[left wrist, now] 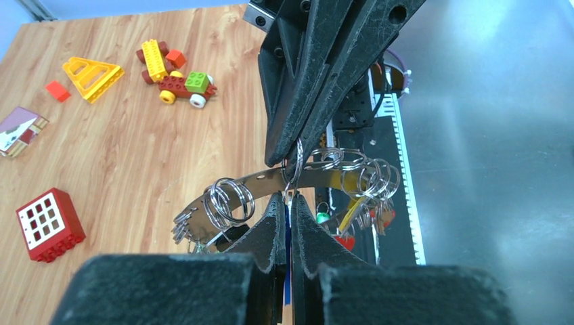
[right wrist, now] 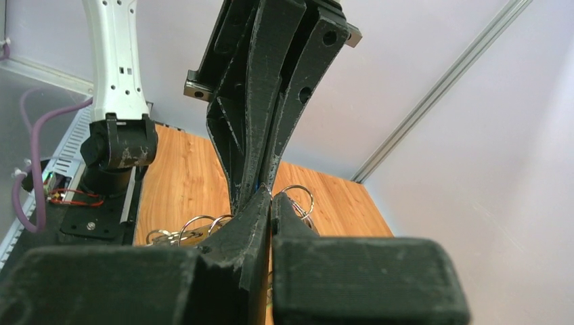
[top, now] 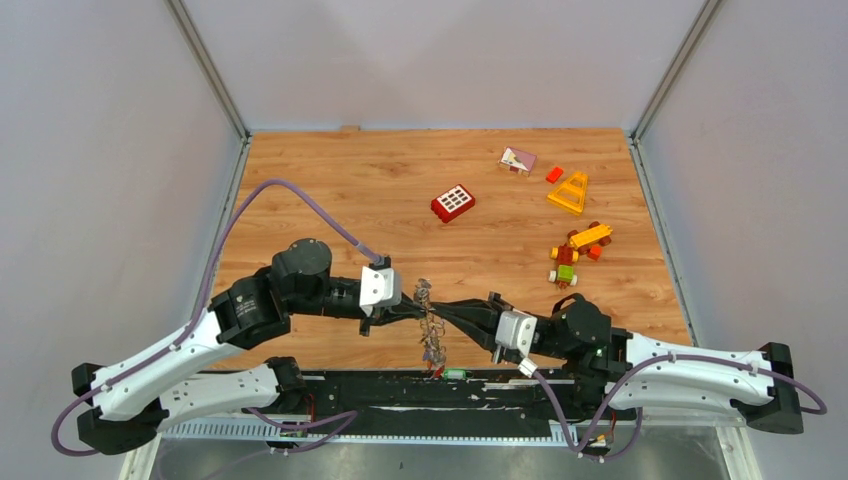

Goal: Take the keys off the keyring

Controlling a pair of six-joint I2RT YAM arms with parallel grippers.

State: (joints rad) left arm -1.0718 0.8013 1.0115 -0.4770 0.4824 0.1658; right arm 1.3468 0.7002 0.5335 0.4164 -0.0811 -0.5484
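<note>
You are holding the keyring [left wrist: 257, 181] up above the near edge of the table [top: 330, 190]. The left gripper [left wrist: 285, 203] is pinching its band with jaws pressed together. The right gripper [left wrist: 290, 161] is clamping the band, and the keys [left wrist: 184, 227] are dangling.

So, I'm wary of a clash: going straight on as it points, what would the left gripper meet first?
The keyring at its tips; right behind, it seems, the fingers of the right gripper.
</note>
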